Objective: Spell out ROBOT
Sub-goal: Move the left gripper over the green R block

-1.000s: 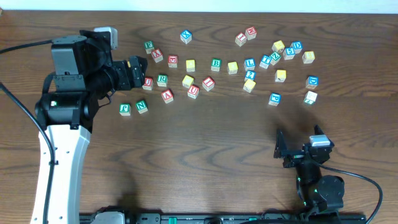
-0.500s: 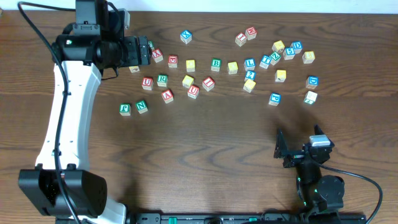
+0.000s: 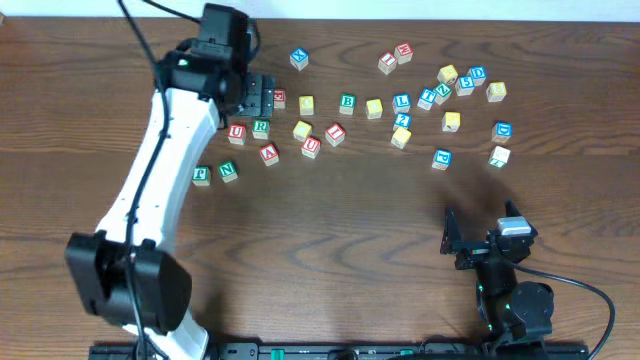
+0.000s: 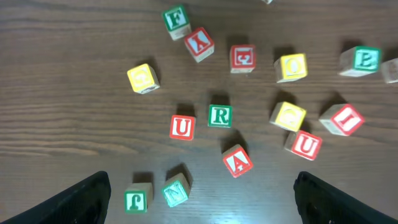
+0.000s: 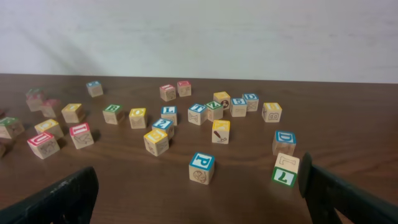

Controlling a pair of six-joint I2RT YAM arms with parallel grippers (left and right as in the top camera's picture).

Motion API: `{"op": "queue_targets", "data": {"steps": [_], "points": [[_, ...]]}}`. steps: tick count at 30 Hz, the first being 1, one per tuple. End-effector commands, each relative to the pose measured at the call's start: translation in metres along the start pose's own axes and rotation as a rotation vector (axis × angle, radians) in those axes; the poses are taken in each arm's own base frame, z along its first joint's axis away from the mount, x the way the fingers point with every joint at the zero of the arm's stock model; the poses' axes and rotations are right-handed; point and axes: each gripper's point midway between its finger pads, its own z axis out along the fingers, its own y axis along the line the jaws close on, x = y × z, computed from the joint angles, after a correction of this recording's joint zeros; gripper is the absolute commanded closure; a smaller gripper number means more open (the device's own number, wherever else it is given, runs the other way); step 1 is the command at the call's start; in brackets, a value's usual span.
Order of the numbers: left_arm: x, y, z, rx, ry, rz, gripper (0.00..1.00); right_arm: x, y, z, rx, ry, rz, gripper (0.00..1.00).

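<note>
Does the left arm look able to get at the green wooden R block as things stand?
Probably yes. The left gripper is open close by the green wooden R block, and nothing lies on it. The red wooden U block sits close beside it, so a finger may nudge that.

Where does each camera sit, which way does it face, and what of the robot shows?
Overhead: above the table, facing down at a slant on the letter blocks; shows the left arm stretched over the far blocks, the right arm folded near the front.
Left wrist: on the left arm, facing down on the green R block and neighbours; open jaws at bottom corners.
Right wrist: low, facing level across the blocks to the wall; open jaws at bottom corners.
Shared: overhead and left wrist both show the green R block.
</note>
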Motion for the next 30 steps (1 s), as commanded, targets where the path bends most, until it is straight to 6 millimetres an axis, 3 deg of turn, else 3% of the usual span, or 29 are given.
{"op": "queue_targets", "data": {"steps": [1,5,10,13,15,16,26,30], "points": [[0.004,0.008,0.028,-0.052,0.056,-0.016,0.07,0.000,-0.002,0.000,0.010,-0.001,0.008,0.01],[0.009,-0.001,0.057,-0.019,0.100,-0.024,0.07,0.000,-0.002,0.000,0.010,-0.001,0.008,0.01],[0.001,-0.014,0.064,0.048,0.074,-0.033,0.07,0.000,-0.002,0.000,0.010,-0.001,0.008,0.01],[0.009,-0.017,0.081,0.054,0.115,-0.032,0.07,0.000,-0.002,0.000,0.010,-0.001,0.008,0.01],[0.021,-0.019,0.102,0.051,0.171,-0.045,0.08,0.000,-0.002,0.000,0.010,-0.001,0.008,0.01],[0.027,-0.028,0.110,0.098,0.199,-0.049,0.07,0.000,-0.002,0.000,0.010,-0.001,0.008,0.01],[0.025,-0.032,0.116,0.121,0.189,-0.051,0.08,0.000,-0.002,0.000,0.010,-0.001,0.008,0.01],[0.037,-0.032,0.129,0.115,0.229,-0.050,0.09,0.000,-0.002,0.000,0.010,-0.001,0.008,0.01]]}}
